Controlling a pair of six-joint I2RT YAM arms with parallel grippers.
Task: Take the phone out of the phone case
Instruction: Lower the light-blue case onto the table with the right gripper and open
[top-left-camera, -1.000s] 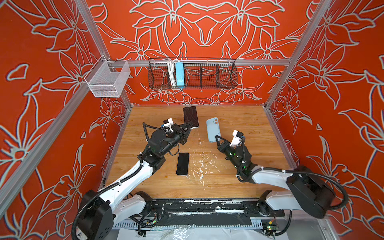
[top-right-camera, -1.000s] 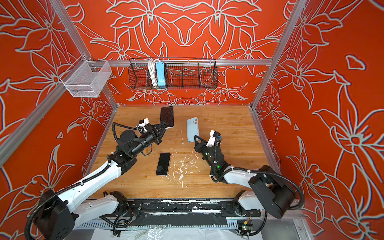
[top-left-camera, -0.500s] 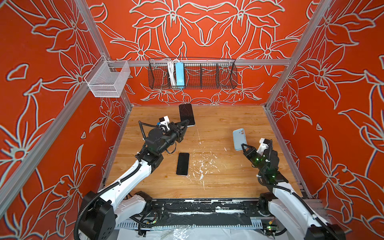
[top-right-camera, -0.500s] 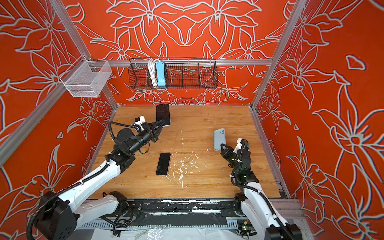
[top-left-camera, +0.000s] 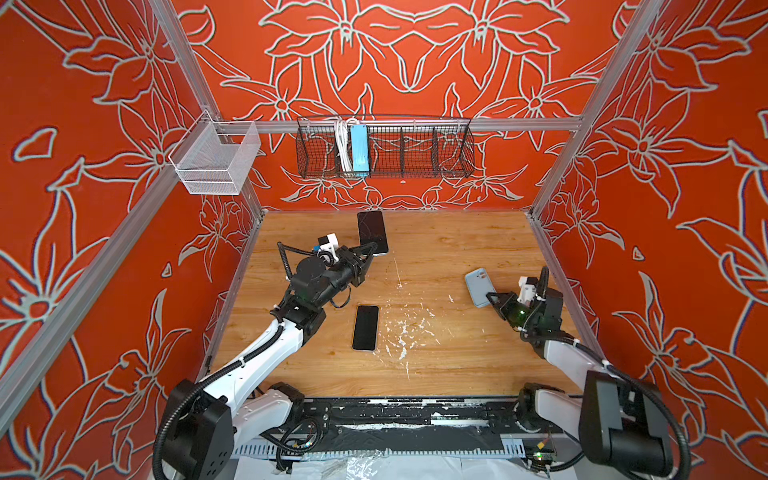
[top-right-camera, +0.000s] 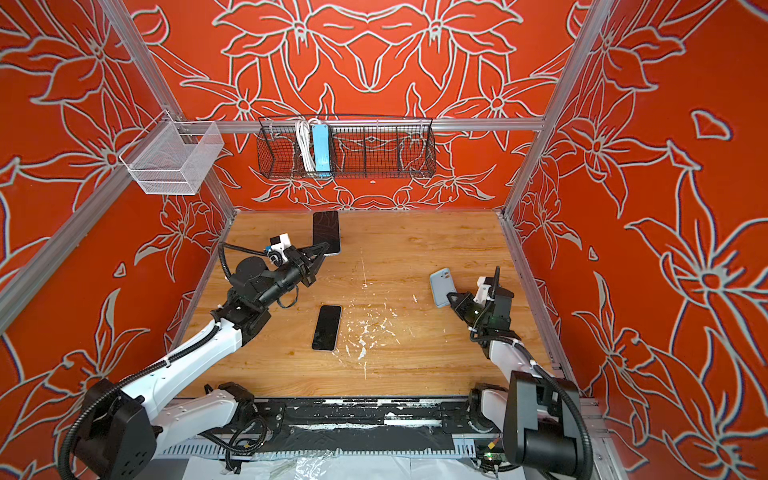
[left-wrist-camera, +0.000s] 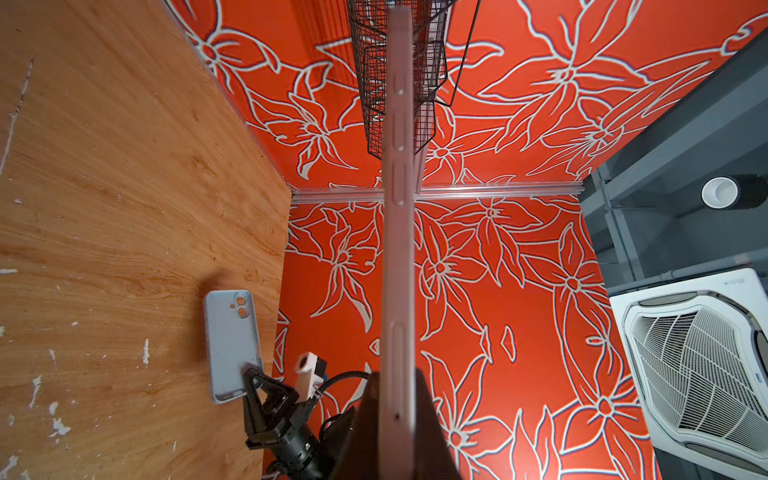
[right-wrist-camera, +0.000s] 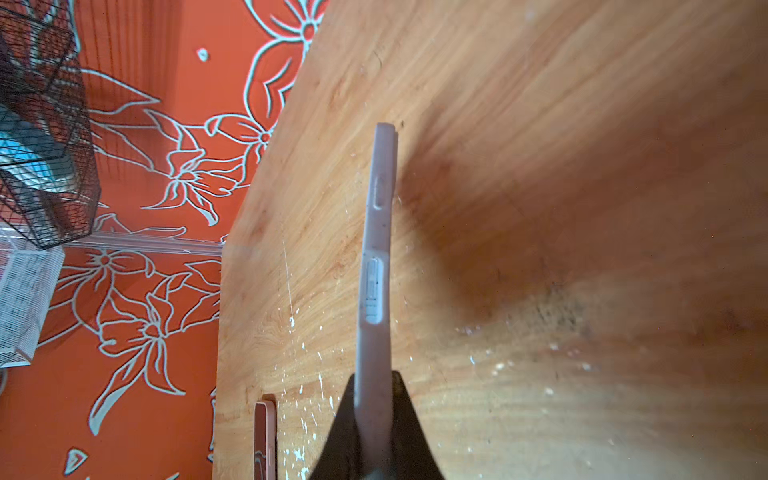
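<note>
Split looks done: the phone (top-left-camera: 371, 230) & its pale-blue case (top-left-camera: 478, 286) sit in separate grips. The L end effector (top-left-camera: 371, 253) is clamped narrow on the bottom edge of the dark-screened phone. It holds the phone clear of the bench (top-left-camera: 436, 370), beyond the spare handset (top-left-camera: 365, 327) lying flat mid-bench, toward the rear-wall wire basket (top-left-camera: 415, 145). The R end effector (top-left-camera: 491, 297), well to the right of that handset near the bench edge, is pinched on one short end of the case, camera cut-outs at the far end. The R wrist view shows the case edge-on w/ shadow beneath; whether its far tip touches the wood can't be told. Gripping each item by an end puts the two well apart, faces unobstructed. Prob. left to do: set both down w/o knocking the spare handset.
</note>
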